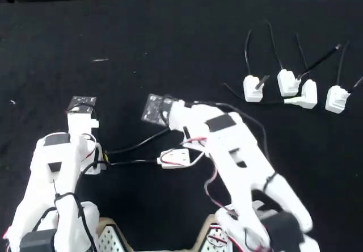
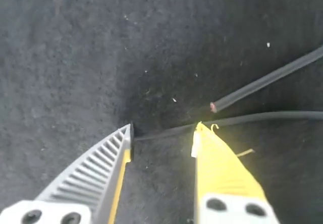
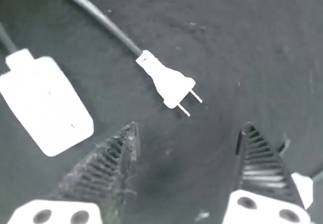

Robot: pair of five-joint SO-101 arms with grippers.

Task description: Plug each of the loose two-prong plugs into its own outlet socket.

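Note:
A white two-prong plug (image 3: 169, 82) on a black cord lies flat on the black cloth, prongs free, just ahead of my right gripper (image 3: 189, 128). That gripper is open with nothing between its fingers. Beside the plug lies a white rectangular block (image 3: 45, 103). From above, the right gripper (image 1: 154, 107) sits near the table's middle and the left gripper (image 1: 82, 105) further left. My left gripper (image 2: 161, 128) is open above thin black cords (image 2: 252, 118), holding nothing. Several white socket blocks (image 1: 288, 82) with black cords stand at the far right.
A small white outlet socket on a black cord lies between the two arms. The cord runs across the cloth from it toward the left arm. The table's far edge is at the top of the high view.

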